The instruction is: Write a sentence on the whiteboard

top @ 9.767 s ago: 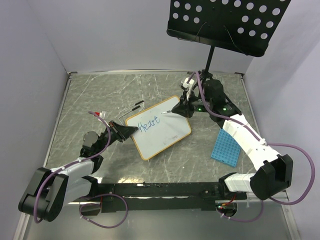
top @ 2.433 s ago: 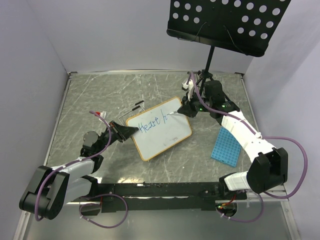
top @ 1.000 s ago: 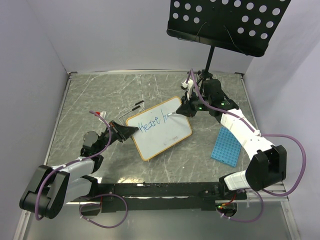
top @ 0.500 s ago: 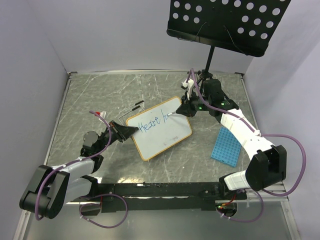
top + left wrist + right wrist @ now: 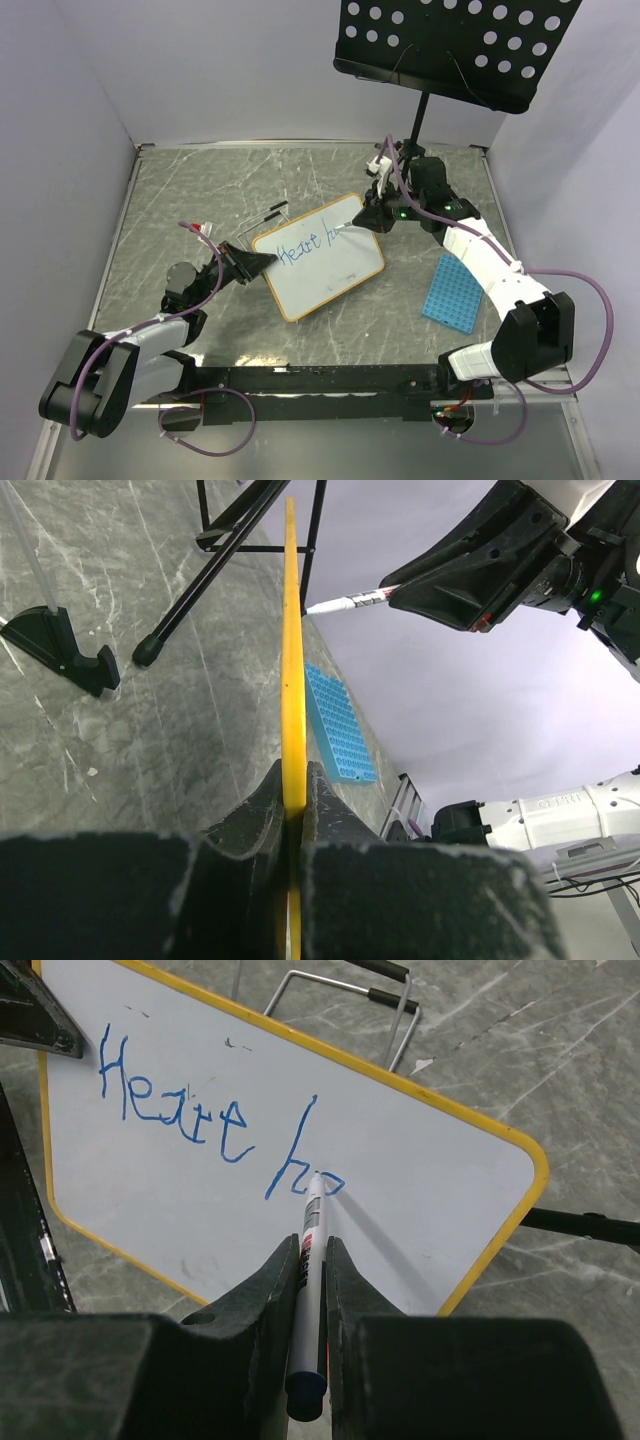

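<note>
Your left gripper point(image 5: 293, 782) pinching the near-left edge of the glossy white, yellow-framed whiteboard point(image 5: 330, 272) sitting mid-table, your right gripper point(image 5: 312, 1250) clamping a slim white-tipped marker point(image 5: 311, 1218), tip touching the 2nd word of the blue handwritten sentence point(image 5: 205, 1125)

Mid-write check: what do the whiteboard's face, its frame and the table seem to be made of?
Whiteboard: smooth white coated panel, maybe melamine; even surface, faint smudges. Frame: yellow-orange, seemingly plastic; uniform colour, rounded corners. Table: grey marble-look top, white veining; stone or laminate, cannot tell.
</note>
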Robot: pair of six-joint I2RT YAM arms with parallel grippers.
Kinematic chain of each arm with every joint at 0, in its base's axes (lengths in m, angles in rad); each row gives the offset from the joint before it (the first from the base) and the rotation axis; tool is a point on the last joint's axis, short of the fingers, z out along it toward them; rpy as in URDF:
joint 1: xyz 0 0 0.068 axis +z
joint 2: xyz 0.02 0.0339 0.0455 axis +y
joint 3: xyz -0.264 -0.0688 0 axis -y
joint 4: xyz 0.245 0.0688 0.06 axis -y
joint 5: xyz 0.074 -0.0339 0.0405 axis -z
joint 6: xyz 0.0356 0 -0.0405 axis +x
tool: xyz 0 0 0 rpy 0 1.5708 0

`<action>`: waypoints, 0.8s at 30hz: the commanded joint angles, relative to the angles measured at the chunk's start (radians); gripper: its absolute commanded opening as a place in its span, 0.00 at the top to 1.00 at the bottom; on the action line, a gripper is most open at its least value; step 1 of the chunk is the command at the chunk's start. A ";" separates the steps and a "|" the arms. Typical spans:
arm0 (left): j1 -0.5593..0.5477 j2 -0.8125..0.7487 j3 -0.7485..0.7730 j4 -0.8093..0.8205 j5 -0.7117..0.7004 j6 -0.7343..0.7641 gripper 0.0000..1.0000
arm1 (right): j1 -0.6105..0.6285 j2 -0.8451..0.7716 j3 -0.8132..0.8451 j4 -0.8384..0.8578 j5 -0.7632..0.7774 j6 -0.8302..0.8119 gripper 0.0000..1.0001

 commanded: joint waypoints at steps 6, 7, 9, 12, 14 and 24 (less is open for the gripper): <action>-0.001 -0.015 0.035 0.143 0.007 -0.024 0.99 | -0.028 -0.054 0.039 0.056 -0.048 0.015 1.00; -0.001 -0.015 0.034 0.143 0.007 -0.024 0.99 | -0.033 -0.055 0.036 0.058 -0.048 0.015 1.00; -0.001 -0.015 0.036 0.143 0.010 -0.024 0.99 | -0.036 -0.058 0.033 0.061 -0.051 0.015 1.00; -0.001 -0.013 0.036 0.142 0.009 -0.024 0.99 | -0.045 -0.061 0.031 0.063 -0.054 0.017 1.00; -0.001 -0.015 0.037 0.140 0.009 -0.022 0.99 | -0.051 -0.064 0.027 0.064 -0.057 0.015 1.00; -0.001 -0.001 0.036 0.154 0.013 -0.027 0.99 | -0.076 -0.061 0.008 0.116 -0.046 0.010 1.00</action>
